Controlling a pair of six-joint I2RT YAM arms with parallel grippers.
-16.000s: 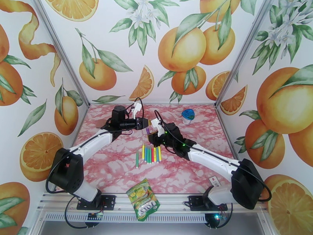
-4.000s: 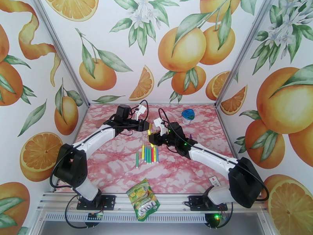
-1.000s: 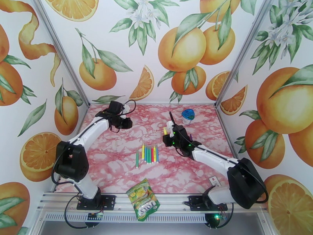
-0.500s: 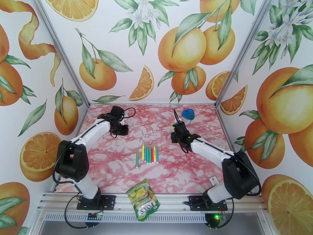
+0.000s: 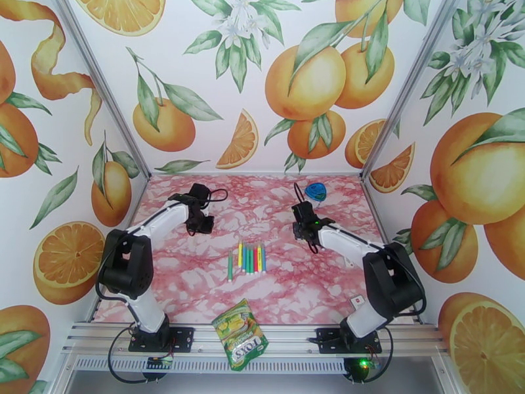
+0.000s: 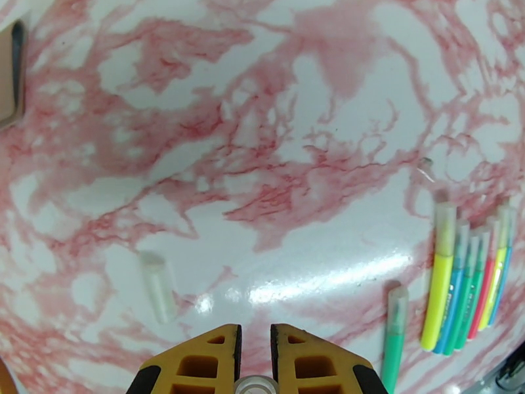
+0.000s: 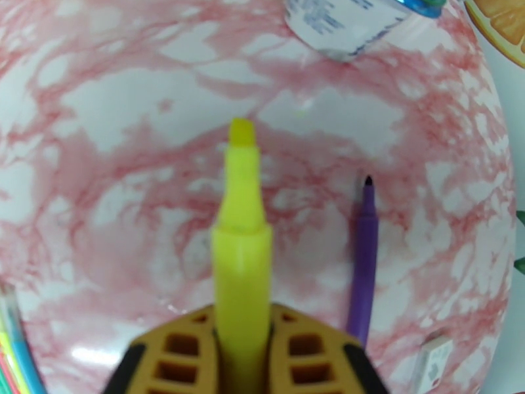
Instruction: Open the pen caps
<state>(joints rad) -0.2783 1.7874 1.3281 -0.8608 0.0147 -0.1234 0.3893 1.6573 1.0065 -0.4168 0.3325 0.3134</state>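
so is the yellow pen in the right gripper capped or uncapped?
Uncapped: the yellow pen shows a bare chisel tip beyond the right gripper, with no cap on it.

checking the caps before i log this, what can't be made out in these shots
- Left wrist view: clear round bit in the left gripper, cut by the bottom edge; cap or not, unclear.
- Right wrist view: the rear of the yellow pen is hidden inside the right gripper.
- Right wrist view: the container is cut by the top edge.
- Top view: row of pens too small for caps.
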